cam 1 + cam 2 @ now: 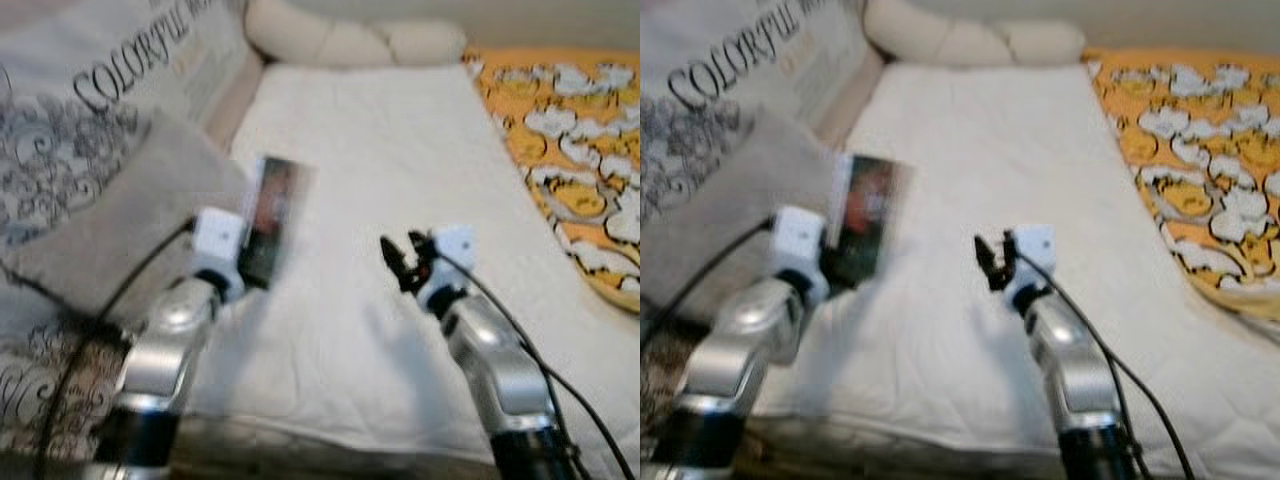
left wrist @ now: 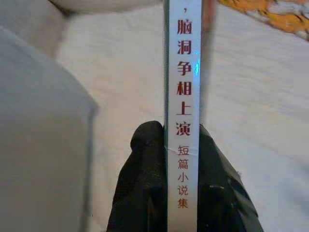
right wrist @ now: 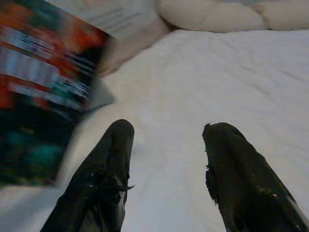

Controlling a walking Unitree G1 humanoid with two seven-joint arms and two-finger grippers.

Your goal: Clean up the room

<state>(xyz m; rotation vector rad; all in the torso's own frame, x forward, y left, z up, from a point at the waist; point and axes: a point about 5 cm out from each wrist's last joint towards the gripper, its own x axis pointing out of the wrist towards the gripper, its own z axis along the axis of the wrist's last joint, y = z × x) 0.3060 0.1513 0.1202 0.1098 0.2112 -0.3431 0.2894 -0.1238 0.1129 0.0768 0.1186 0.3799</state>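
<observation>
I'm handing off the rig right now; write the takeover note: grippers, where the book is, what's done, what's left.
Left gripper: shut on the book, fingers pinching it near the spine, held upright above the white bed cover, beside the grey cushion.
Right gripper: open, holding nothing, hovering over the bed cover.
Done: the book is off the bed and in hand.
Left: carry it off and set it down; no shelf or table is in view, so find one first. The orange patterned blanket lies along the bed's right side.
</observation>
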